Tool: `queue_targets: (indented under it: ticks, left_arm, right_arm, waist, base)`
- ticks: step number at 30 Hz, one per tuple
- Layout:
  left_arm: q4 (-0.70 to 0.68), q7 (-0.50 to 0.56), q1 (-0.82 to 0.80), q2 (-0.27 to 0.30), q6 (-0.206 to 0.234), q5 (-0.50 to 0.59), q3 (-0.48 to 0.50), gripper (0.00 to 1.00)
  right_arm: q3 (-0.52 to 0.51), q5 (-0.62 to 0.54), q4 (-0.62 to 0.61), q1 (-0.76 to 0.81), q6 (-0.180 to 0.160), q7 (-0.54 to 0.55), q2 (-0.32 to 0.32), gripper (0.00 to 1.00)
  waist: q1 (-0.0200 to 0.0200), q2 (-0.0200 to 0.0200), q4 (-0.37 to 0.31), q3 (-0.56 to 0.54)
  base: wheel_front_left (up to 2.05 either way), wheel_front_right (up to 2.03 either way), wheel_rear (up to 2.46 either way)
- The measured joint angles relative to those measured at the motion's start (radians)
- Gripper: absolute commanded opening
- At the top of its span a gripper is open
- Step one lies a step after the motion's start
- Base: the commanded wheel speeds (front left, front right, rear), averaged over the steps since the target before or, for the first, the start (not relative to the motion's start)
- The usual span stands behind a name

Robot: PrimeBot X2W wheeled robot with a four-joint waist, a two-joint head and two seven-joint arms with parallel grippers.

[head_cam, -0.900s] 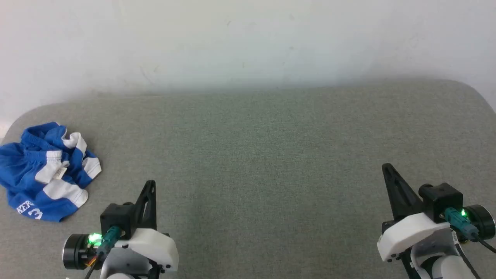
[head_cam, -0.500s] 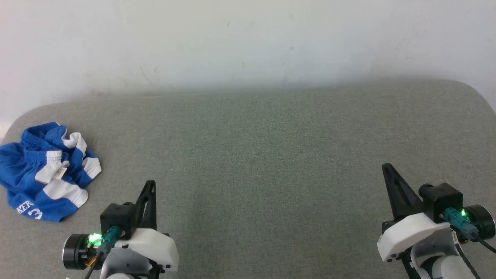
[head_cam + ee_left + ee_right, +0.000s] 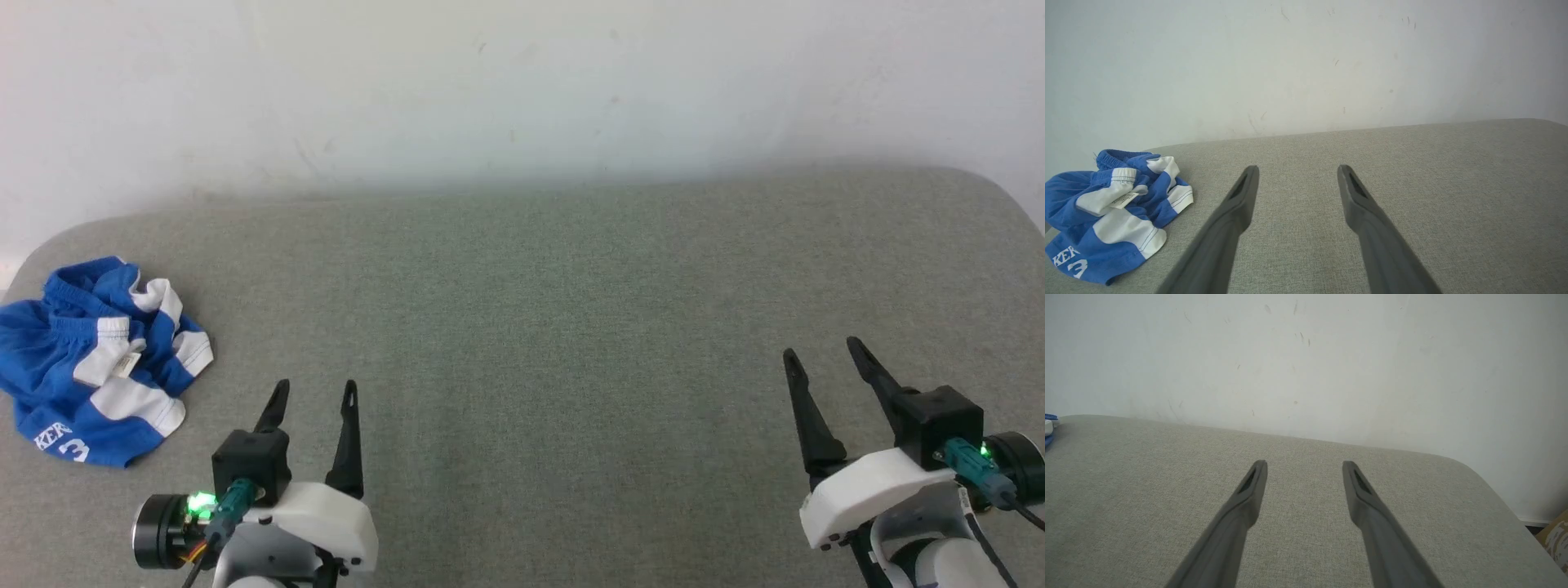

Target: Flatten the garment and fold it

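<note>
Garment, crumpled blue and white, lies at the head view's left edge on the grey table; left gripper and right gripper both hold their fingers apart, empty.

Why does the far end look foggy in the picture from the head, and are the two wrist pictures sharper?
Head view: wall washed out, its seam with the grey fabric surface hazy, blue shorts crisp. Left wrist view: soft even light, left hand blurring toward the bottom edge. Right wrist view: likewise for the right hand.
</note>
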Motion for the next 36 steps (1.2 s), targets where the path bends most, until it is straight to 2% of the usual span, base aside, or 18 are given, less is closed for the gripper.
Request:
queue_targets:
  ticks: [18,36]
  left_arm:
    - [0.0,-0.036,-0.003,0.005,0.061,0.0,-0.034,1.0]
    - [-0.008,-0.072,-0.019,0.015,0.131,0.0,-0.049,1.0]
  right_arm:
    - [-0.03,0.017,-0.011,0.0,0.0,-0.038,0.0,1.0]
    - [-0.047,0.016,-0.027,0.001,0.0,-0.073,0.0,1.0]
  waist:
    - [0.0,0.0,0.024,0.011]
    - [0.0,0.0,0.135,0.028]
  base:
    - [0.0,0.0,0.0]
    - [0.0,0.0,0.0]
